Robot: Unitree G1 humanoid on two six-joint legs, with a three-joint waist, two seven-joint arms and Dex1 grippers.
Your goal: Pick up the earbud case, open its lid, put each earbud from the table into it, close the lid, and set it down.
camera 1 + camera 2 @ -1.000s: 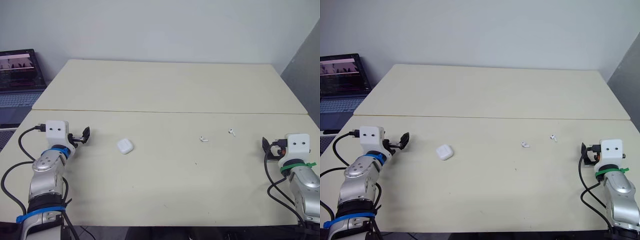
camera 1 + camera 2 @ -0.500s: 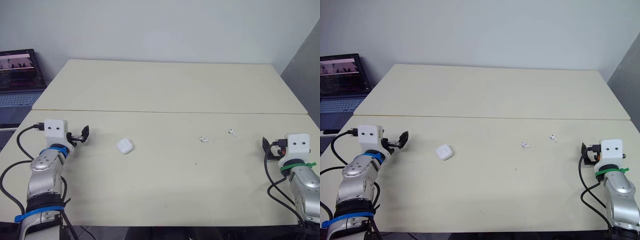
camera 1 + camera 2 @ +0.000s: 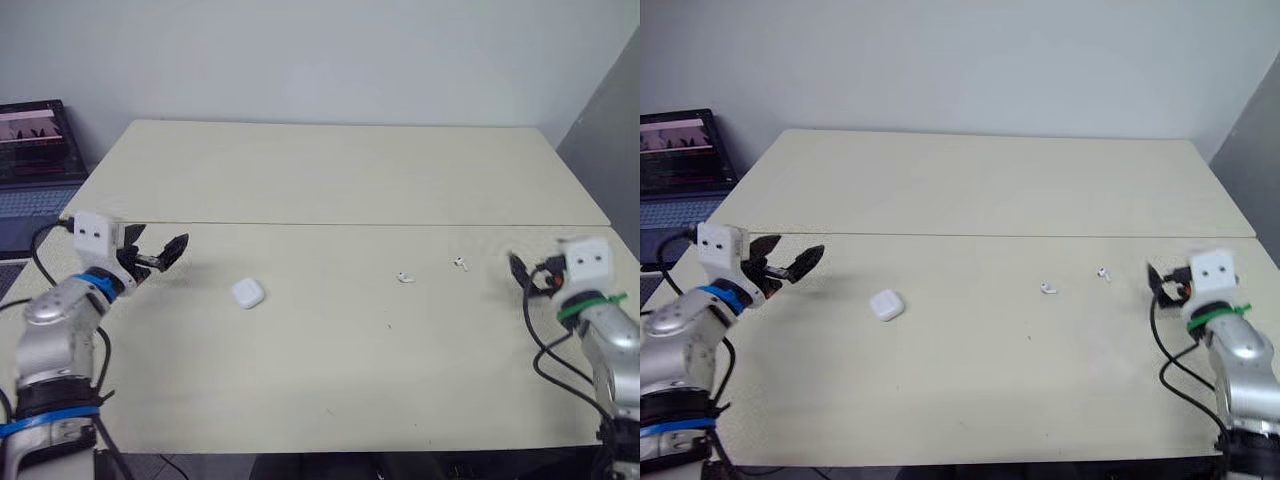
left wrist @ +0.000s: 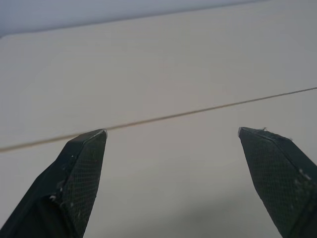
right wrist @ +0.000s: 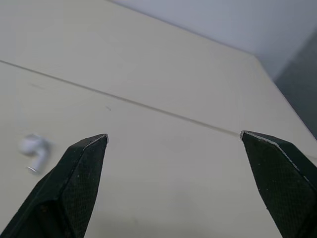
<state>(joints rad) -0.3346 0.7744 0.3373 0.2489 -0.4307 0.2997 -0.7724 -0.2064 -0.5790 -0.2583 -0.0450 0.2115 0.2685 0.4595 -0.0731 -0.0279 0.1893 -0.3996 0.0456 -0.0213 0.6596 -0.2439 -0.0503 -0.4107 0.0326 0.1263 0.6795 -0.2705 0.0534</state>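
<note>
Case (image 3: 248, 293) lies closed on the table (image 3: 330, 380), just right of the left gripper (image 3: 168, 253), whose jaws stand wide. The right gripper (image 3: 518, 270), equally wide, moves near the earbuds (image 3: 405, 277). Best approach: straddle the case squarely, then close gently.

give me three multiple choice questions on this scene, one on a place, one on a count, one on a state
1. Where on the pale beige table does the white rounded earbud case lie?
A. between the earbuds
B. on the robot's left half, apart from the left gripper
C. at the far edge

2. How many small white earbuds lie on the table?
A. one
B. three
C. two

3. How do the fingers of the right gripper stand?
A. open, holding nothing
B. shut on the case
C. shut on an earbud

Answers:
1 B, the case sits untouched on the left half.
2 C, two lie apart toward the right.
3 A, the right wrist view shows a wide gap between them.
</note>
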